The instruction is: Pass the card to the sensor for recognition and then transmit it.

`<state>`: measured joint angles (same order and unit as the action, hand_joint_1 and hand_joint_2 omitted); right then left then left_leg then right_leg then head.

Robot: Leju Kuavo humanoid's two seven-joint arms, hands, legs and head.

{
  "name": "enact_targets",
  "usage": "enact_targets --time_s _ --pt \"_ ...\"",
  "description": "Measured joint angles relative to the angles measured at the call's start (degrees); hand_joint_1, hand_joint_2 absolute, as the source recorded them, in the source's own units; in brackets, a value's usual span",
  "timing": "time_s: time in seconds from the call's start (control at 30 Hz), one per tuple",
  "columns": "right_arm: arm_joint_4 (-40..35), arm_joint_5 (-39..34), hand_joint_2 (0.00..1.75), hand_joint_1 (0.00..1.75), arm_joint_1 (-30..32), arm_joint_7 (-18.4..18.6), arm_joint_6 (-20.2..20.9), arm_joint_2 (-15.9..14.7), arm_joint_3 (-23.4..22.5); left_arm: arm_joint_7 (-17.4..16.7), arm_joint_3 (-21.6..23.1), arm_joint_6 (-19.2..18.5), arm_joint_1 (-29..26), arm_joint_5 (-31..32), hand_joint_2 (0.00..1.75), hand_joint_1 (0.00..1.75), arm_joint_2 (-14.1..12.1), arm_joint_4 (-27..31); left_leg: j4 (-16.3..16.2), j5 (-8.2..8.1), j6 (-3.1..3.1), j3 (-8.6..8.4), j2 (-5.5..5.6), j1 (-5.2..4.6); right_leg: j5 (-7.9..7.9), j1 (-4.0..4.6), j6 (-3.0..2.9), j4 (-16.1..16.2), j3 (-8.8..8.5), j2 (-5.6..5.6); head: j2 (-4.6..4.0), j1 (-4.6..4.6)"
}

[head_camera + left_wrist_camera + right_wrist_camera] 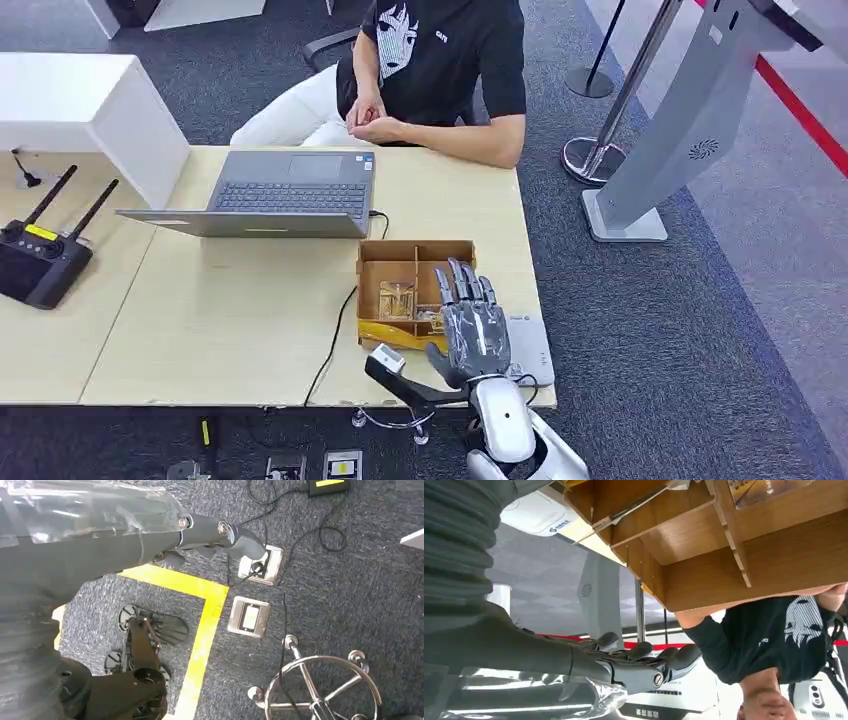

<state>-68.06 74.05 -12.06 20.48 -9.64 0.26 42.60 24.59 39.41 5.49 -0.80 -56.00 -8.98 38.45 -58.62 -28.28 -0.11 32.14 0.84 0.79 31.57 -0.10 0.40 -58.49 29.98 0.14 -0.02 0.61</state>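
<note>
Right hand (470,325) spread above wooden box (395,262).

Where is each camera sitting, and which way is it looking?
Head view: high on the robot, looking down at the table; the right hand hangs over the wooden box.
Left wrist view: on the hanging left arm, looking down at the carpet and yellow line; the left hand shows.
Right wrist view: turned over behind the right hand, facing the wooden box and the person.
Head and right wrist views share the box, the person and the right hand.

plywood-look wooden box (415,262), matt light wooden table (230,320), glossy metallic right hand (470,325).
</note>
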Motion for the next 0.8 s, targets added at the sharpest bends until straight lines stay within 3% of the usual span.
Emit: enact_targets --time_s 0.8 --pt "5.2 -2.2 1.75 0.00 -3.1 -2.0 -1.0 1.6 0.3 0.6 -2.4 0.0 -1.7 0.0 1.75 0.00 0.0 0.7 0.0 0.00 -0.01 0.01 0.01 0.00 0.00 0.00 0.00 0.0 0.00 0.00 0.00 0.02"
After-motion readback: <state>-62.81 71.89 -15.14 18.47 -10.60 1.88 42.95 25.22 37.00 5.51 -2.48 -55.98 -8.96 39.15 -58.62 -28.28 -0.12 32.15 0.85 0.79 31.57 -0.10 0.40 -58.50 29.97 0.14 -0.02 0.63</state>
